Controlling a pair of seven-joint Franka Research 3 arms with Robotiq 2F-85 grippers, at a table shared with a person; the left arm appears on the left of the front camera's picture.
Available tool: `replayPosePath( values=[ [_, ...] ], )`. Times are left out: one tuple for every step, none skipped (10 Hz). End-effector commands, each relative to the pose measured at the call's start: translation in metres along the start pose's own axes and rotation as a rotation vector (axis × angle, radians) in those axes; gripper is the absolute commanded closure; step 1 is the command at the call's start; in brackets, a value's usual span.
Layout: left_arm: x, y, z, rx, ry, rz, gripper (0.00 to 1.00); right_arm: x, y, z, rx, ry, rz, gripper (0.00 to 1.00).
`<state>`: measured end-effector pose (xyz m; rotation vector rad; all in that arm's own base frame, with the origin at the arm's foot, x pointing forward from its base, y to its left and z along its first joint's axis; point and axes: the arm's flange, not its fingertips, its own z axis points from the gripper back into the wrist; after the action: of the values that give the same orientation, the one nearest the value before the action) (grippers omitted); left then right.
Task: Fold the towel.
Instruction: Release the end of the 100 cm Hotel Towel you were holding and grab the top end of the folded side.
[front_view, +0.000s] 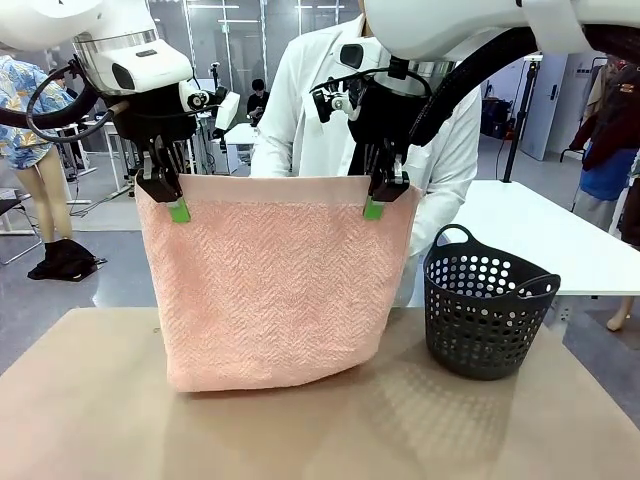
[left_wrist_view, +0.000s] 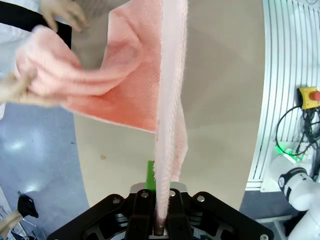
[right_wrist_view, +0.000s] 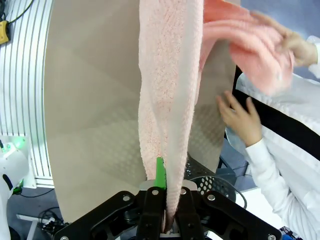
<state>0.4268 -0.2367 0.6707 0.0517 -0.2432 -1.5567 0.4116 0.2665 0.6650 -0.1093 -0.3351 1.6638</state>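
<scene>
- The towel (front_view: 265, 290) hangs as a broad sheet between the two arms, above the table (front_view: 90, 420). From the front it hides the forearms and lower body of the person (front_view: 300, 100).
- Its rounded lower edge comes down to the table. Whether it rests there or hangs just clear is hard to tell.
- The upper parts of both arms are cut off at the top of the front view.
- The left gripper (front_view: 172, 205) has its jaws pressed tight on the towel's upper left corner. The right gripper (front_view: 380, 200) clamps the upper right corner the same way, and a green pad (front_view: 179, 210) peeks out beside the cloth.
- A dark perforated basket (front_view: 487, 310) stands on the table to the right of the towel, near it but apart.
- The person, in a white coat, stands directly behind the towel at the far side.
- The left wrist view looks along the cloth edge-on. Another part of the towel is bunched off to one side, blurred, with a hand (left_wrist_view: 62, 12) near it.
- In the right wrist view one hand (right_wrist_view: 295, 45) grips that bunched part. The other hand (right_wrist_view: 242, 120) is open, fingers spread, near the table's far edge.
</scene>
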Motion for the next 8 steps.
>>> replayPosePath(
  values=[
    [-0.0006, 0.0001, 0.0015, 0.004, 0.002, 0.001, 1.00, -0.0003, 0.0001, 0.0003, 0.001, 0.001, 0.002, 1.00],
    [-0.0006, 0.0001, 0.0015, 0.004, 0.002, 0.001, 1.00, -0.0003, 0.0001, 0.0003, 0.001, 0.001, 0.002, 1.00],
    [-0.0006, 0.0001, 0.0015, 0.004, 0.002, 0.001, 1.00, -0.0003, 0.0001, 0.0003, 0.001, 0.001, 0.002, 1.00],
    [-0.0006, 0.0001, 0.0015, 0.004, 0.002, 0.001, 1.00, -0.0003, 0.0001, 0.0003, 0.001, 0.001, 0.002, 1.00],
    [-0.0006, 0.0001, 0.0015, 0.004, 0.002, 0.001, 1.00, -0.0003, 0.0001, 0.0003, 0.001, 0.001, 0.002, 1.00],
    [-0.0006, 0.0001, 0.0015, 0.004, 0.002, 0.001, 1.00, -0.0003, 0.0001, 0.0003, 0.001, 0.001, 0.002, 1.00],
    [-0.0006, 0.0001, 0.0015, 0.004, 0.002, 0.001, 1.00, -0.0003, 0.0001, 0.0003, 0.001, 0.001, 0.002, 1.00],
    [-0.0006, 0.0001, 0.0015, 0.004, 0.002, 0.001, 1.00, -0.0003, 0.0001, 0.0003, 0.001, 0.001, 0.002, 1.00]
  ],
)
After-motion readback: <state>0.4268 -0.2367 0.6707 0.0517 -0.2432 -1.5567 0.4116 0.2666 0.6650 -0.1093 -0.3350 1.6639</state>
